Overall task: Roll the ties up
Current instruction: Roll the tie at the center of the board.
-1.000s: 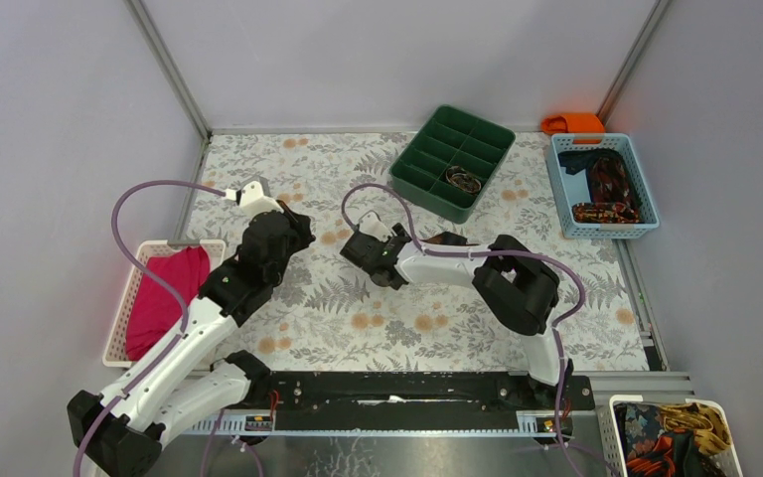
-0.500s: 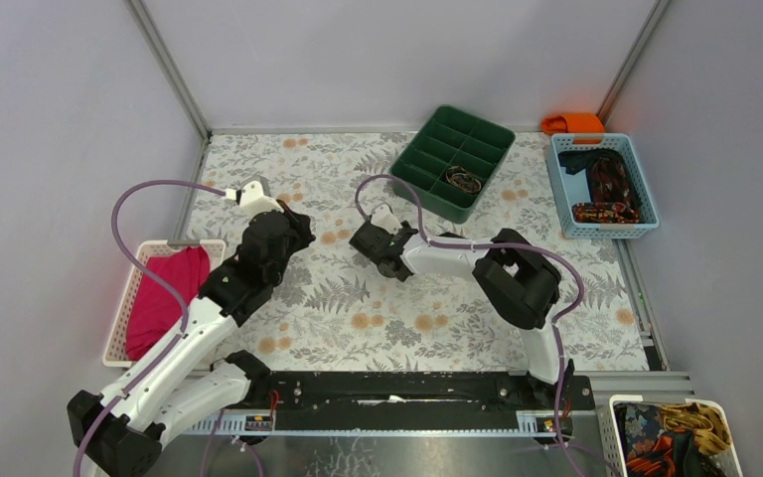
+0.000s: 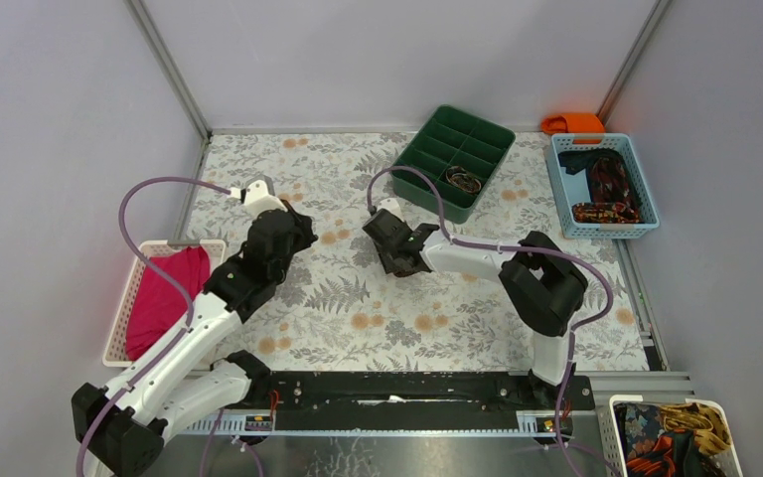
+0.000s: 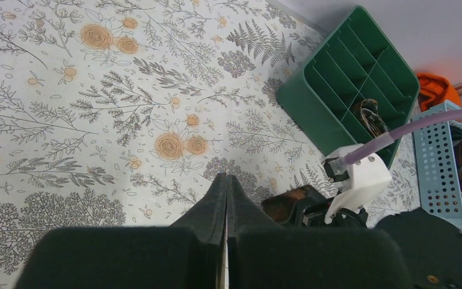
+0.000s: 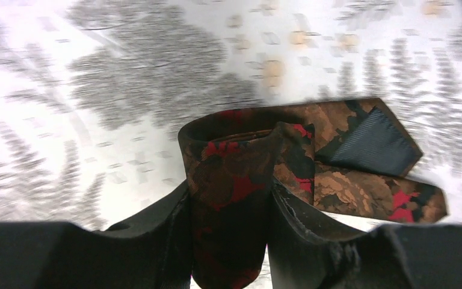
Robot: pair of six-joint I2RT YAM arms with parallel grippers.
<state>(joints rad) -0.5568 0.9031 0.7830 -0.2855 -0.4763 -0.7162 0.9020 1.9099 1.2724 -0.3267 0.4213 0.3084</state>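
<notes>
My right gripper (image 5: 228, 194) is shut on a rolled tie (image 5: 243, 159), dark red-black with orange-tan patches. The tie's loose end lies on the floral table beyond the roll. From above, the right gripper (image 3: 393, 254) is at mid table, just in front of the green organiser (image 3: 427, 189). A bit of the held tie shows in the left wrist view (image 4: 286, 201). My left gripper (image 4: 225, 179) is shut and empty above the table, left of the right gripper; it also shows in the top view (image 3: 304, 225).
One organiser cell holds a rolled tie (image 3: 464, 180). A blue basket (image 3: 557, 186) at back right holds more ties (image 3: 611, 179). An orange cloth (image 3: 574, 122) lies behind it. A magenta cloth (image 3: 164, 298) fills the left basket. A white basket (image 3: 656, 400) with ties stands at front right.
My right gripper has closed on the tie, in front of the green organiser. The left arm has barely moved.
</notes>
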